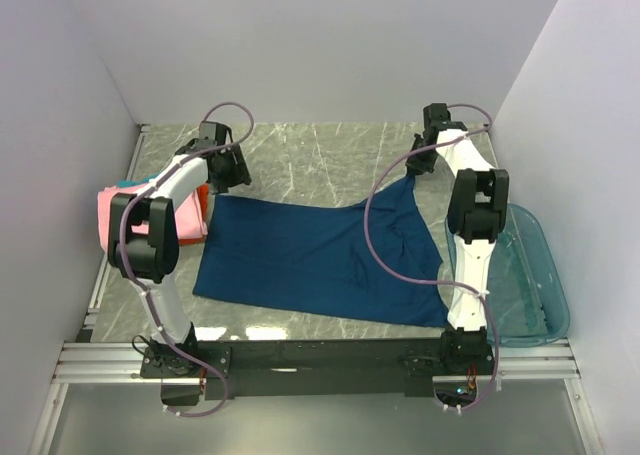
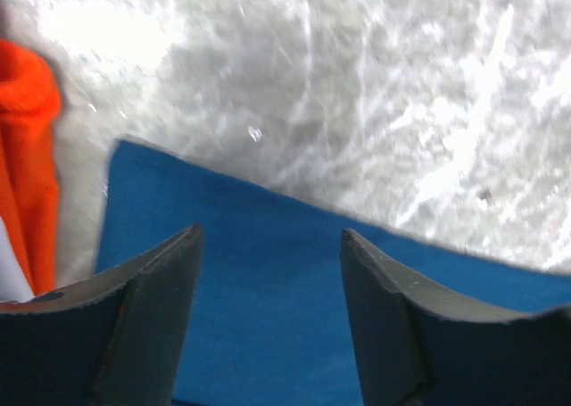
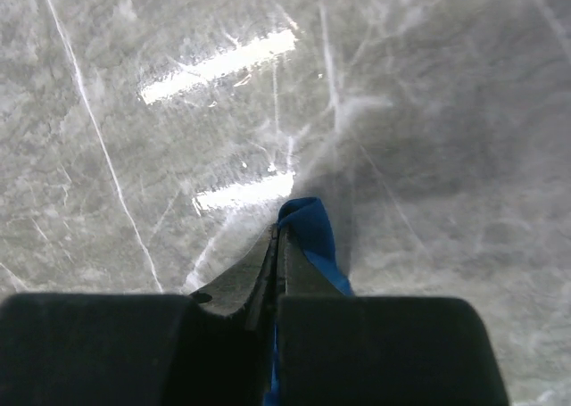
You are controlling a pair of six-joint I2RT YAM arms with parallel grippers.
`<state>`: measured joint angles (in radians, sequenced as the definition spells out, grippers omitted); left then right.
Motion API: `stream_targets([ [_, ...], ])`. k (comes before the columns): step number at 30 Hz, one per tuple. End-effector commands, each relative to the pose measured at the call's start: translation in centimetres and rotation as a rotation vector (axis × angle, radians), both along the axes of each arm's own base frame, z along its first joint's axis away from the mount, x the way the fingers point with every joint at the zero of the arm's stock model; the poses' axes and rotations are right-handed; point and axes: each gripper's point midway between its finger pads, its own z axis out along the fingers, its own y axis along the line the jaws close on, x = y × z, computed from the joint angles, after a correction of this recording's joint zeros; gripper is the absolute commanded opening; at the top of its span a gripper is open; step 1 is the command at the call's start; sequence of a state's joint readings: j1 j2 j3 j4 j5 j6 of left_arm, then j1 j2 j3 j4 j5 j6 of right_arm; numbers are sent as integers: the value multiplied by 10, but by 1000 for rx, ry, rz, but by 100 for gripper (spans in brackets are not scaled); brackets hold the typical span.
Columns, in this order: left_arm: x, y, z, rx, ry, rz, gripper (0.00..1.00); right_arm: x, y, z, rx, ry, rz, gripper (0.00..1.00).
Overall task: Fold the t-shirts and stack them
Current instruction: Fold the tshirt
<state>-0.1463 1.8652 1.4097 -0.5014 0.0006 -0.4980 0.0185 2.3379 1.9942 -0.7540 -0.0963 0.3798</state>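
A large navy-blue t-shirt [image 1: 310, 255] lies spread on the marble table. My right gripper [image 1: 413, 170] is shut on its far right corner and holds it lifted; the pinched blue cloth [image 3: 308, 227] pokes out past the closed fingertips. My left gripper [image 1: 228, 175] is open above the shirt's far left corner, and the blue cloth [image 2: 268, 308] shows between its fingers [image 2: 147, 308] with nothing gripped. A stack with a pink shirt [image 1: 120, 215] on top and an orange one [image 1: 203, 200] lies at the left; the orange shirt [image 2: 31, 156] shows in the left wrist view too.
A translucent teal plastic tub [image 1: 525, 275] stands at the right table edge beside the right arm. White walls close in the table on the left, back and right. A black rail [image 1: 320, 355] runs along the near edge.
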Motion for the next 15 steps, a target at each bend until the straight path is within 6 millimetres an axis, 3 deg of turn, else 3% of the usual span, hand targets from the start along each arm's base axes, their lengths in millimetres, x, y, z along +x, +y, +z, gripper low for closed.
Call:
stream_targets([
  [1, 22, 16, 8, 50, -35, 13, 68, 6, -12, 41, -32, -89, -17, 0],
  [5, 33, 21, 2, 79, -12, 14, 65, 4, -17, 46, -51, -88, -20, 0],
  [8, 37, 25, -5, 99, 2, 14, 63, 2, -32, 45, -54, -85, -46, 0],
  [15, 35, 54, -26, 196, 65, 62, 55, -3, -40, 44, -65, -72, -61, 0],
])
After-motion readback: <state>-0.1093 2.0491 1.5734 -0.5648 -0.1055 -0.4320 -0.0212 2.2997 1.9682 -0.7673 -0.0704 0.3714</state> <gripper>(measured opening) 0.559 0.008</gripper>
